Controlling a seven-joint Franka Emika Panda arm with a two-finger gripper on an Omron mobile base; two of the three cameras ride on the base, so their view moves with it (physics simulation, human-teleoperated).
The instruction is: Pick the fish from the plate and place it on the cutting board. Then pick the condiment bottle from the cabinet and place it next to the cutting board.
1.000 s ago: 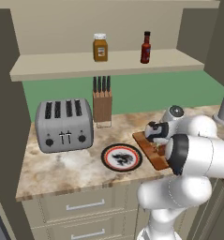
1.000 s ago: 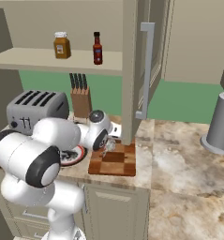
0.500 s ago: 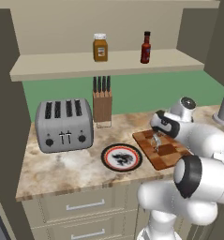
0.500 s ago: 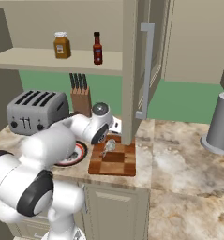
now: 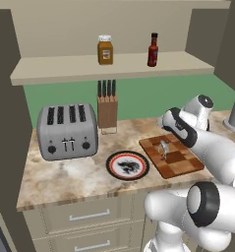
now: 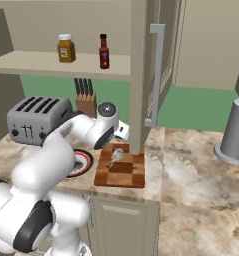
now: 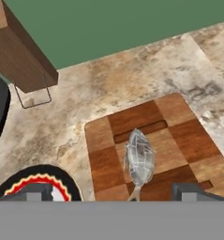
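Fish (image 5: 163, 147) first: from the left base view you can see it lying on the cutting board (image 5: 180, 165), clear of the plate (image 5: 128, 164), whose patterned centre is bare. The condiment bottle (image 5: 152, 49) stands upright on the cabinet (image 5: 114, 67) shelf, well apart from the amber jar (image 5: 105, 49).

Turn to the right base view — the fish (image 6: 116, 156) rests near the board's (image 6: 123, 172) far edge, with the plate (image 6: 84, 161) just beside the board on its left. The bottle (image 6: 104, 51) is high above on the shelf, untouched.

Look at the hand view next: the fish (image 7: 139, 161) lies loose on the checkered blocks (image 7: 173, 131), and the gripper (image 7: 114, 193) hangs above it with its fingertips (image 7: 36, 191) spread wide to either side, pinching nothing.

So you may judge the first half done — fish off the plate and set on the board. What is left is the bottle: you must reach up to the shelf, take it, and set it down next to the board.
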